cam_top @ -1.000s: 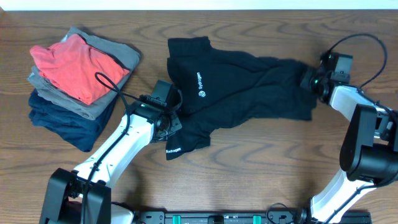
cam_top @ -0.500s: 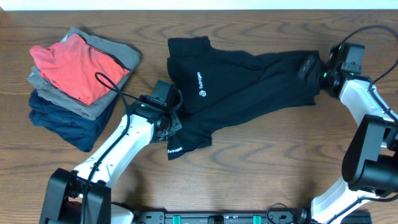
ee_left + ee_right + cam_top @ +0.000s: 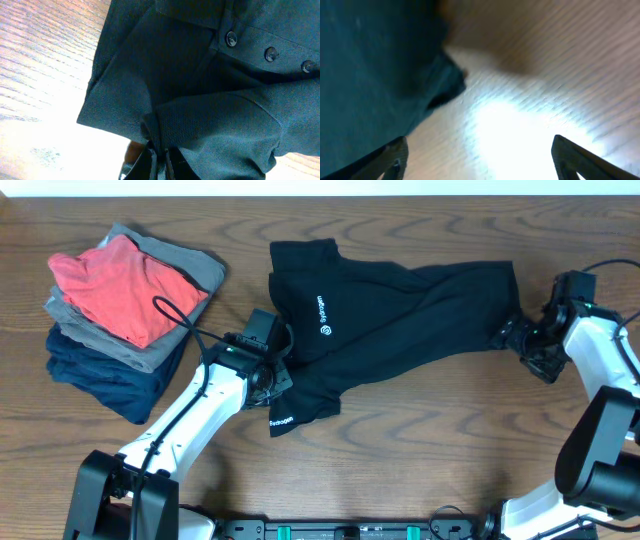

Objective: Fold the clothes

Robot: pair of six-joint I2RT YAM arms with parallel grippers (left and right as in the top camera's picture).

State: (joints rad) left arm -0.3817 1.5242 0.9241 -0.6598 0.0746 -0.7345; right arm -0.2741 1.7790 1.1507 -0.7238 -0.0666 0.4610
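Note:
The clothes, a black short-sleeved shirt (image 3: pixel 400 320) with white lettering, lie stretched across the middle of the table in the overhead view. My left gripper (image 3: pixel 277 383) is shut on a bunched fold of the shirt near its lower left sleeve. In the left wrist view the jaws (image 3: pixel 160 159) pinch the fabric (image 3: pixel 200 100) below the button placket. My right gripper (image 3: pixel 515 338) stands open just off the shirt's right end. In the right wrist view its fingers (image 3: pixel 477 155) are wide apart over bare wood, with the shirt's edge (image 3: pixel 375 65) to the left.
A stack of folded garments (image 3: pixel 120 310), red on top of grey and navy, sits at the far left. The table's back edge runs along the top of the overhead view. Bare wood (image 3: pixel 430 440) lies in front of the shirt.
My right gripper pulled the shirt's right end outward, opened, let it go and moved right and toward the front. The left gripper has not moved.

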